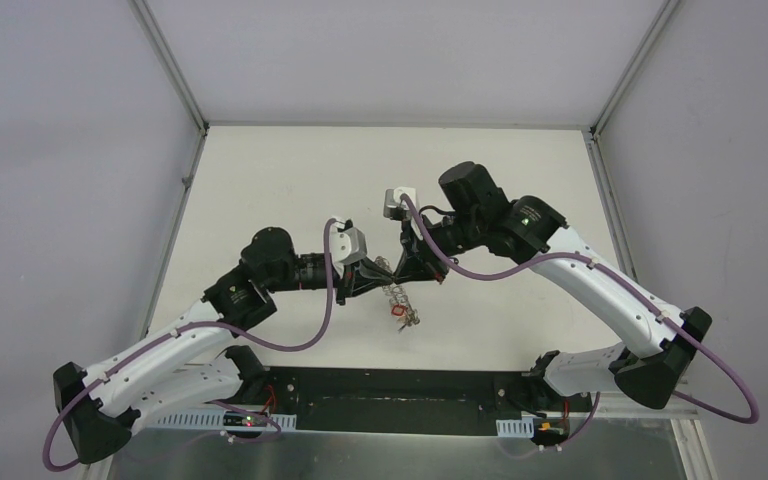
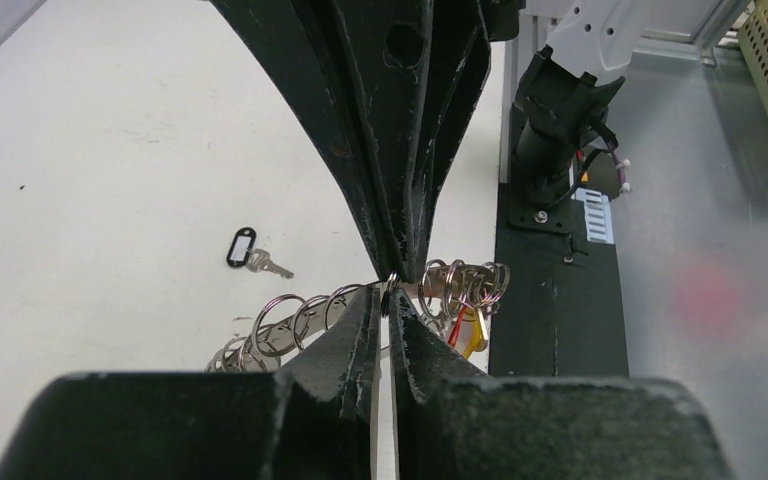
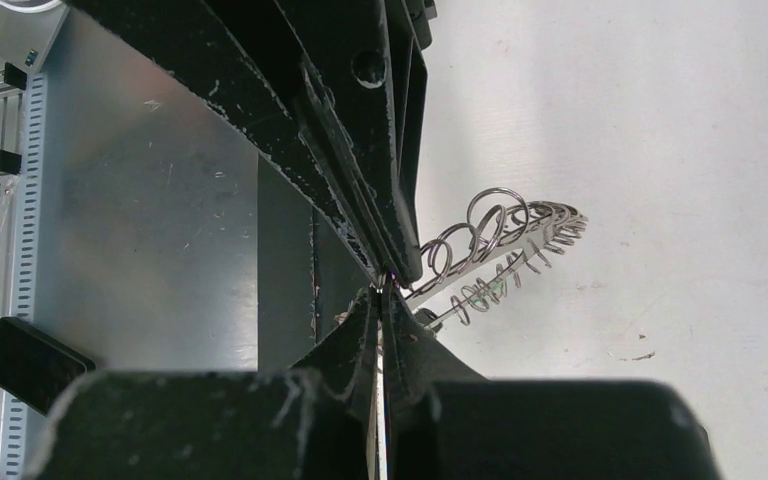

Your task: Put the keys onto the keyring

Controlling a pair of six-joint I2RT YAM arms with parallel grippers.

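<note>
The keyring (image 1: 401,300), a flat grey ring edged with silver loops, hangs tilted well above the table between my two grippers. My left gripper (image 1: 384,274) and right gripper (image 1: 400,270) meet tip to tip at its upper edge. In the left wrist view my left gripper (image 2: 391,291) is shut on a small loop of the keyring (image 2: 300,318). In the right wrist view my right gripper (image 3: 384,291) is shut at the same spot on the keyring (image 3: 500,238). The black-tagged key (image 2: 248,250) lies on the table beyond. A green tint (image 3: 487,289) shows behind the ring's loops.
Red- and yellow-tagged keys (image 2: 467,330) hang from the ring's loops; the red tag (image 1: 397,311) also shows in the top view. The black base strip (image 1: 390,398) runs along the near edge. The right arm's base (image 2: 560,110) stands well away from the ring.
</note>
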